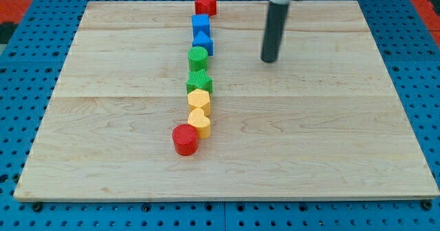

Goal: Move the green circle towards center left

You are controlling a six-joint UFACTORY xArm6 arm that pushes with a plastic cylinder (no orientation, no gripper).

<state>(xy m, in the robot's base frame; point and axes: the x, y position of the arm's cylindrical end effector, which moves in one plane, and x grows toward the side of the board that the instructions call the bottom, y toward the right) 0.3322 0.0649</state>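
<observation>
The green circle (198, 56) stands in a column of blocks running down the board's middle. My tip (269, 60) is to the view's right of it, about a hundred pixels away, touching no block. Above the green circle sit a blue triangle-like block (203, 42), a blue cube (201, 23) and a red block (205, 3) at the view's top. Below it are a green star-like block (199, 82), a yellow hexagon (199, 100), a yellow heart-like block (200, 123) and a red cylinder (185, 139).
The wooden board (330, 141) lies on a blue pegboard surface (14, 66). The blocks in the column nearly touch one another.
</observation>
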